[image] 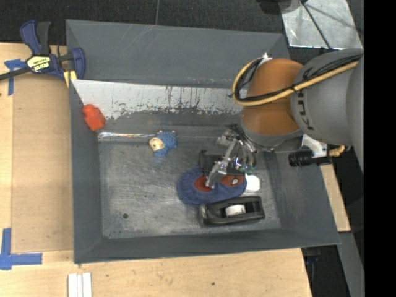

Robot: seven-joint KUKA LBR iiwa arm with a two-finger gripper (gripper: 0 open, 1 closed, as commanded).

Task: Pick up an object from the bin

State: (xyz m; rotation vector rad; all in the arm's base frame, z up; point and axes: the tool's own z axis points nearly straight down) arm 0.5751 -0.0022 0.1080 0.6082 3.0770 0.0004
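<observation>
Gripper of mine [216,173] hangs low over the floor of the grey bin [86,228], its tip right above a round, floppy blue thing with a red centre [189,192]. That thing lies directly beneath me, and I seem to touch its red patch, though I cannot be sure of contact. Whether my gripper is open or closed I cannot tell, and nothing shows as held in it. Just past the blue thing, toward the bin's front wall, a black tape dispenser with a white roll [232,210] lies against its edge. A small white object [252,182] sits close beside my gripper, on my arm's side. Away from me, a small beige-and-blue piece [159,143] lies alone. Much farther off, an orange-red block [94,117] rests on the sloping wall.
</observation>
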